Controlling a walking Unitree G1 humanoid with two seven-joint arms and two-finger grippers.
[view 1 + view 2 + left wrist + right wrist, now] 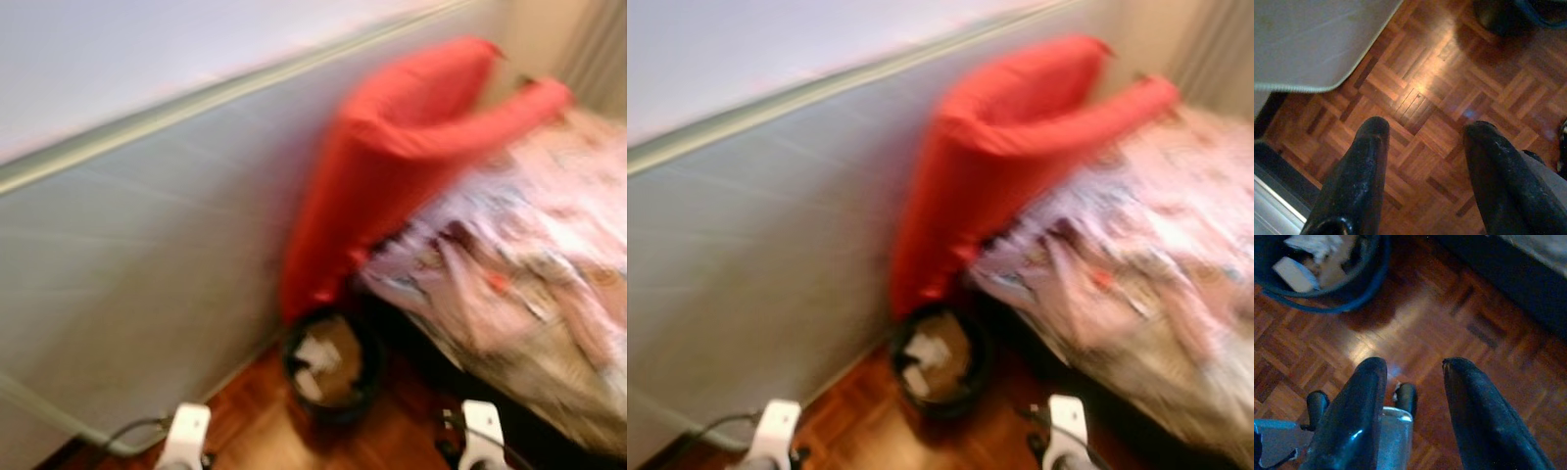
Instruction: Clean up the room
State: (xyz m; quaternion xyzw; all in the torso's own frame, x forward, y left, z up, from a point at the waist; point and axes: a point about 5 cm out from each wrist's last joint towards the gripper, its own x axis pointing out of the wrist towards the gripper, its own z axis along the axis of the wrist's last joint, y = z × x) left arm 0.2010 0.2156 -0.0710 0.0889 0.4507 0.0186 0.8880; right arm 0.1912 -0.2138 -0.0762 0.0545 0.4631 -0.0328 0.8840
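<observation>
Blurrily, one round dark waste bin (328,367) is seen on the wooden parquet floor (1449,122), at the foot of one large pale grey mattress (147,255) that leans along the left. Inside the bin, white crumpled paper scraps (312,357) and something brown are made out; an exact count cannot be told. One red cushion (392,147) is draped just above the bin, touching one bed with a pink patterned cover (529,264) on the right. Two tools are counted. The left tool (1425,166) is held over bare parquet, its fingers spread apart, nothing gripped. The right tool (1413,401) is likewise parted and empty, near the bin's rim (1347,298).
</observation>
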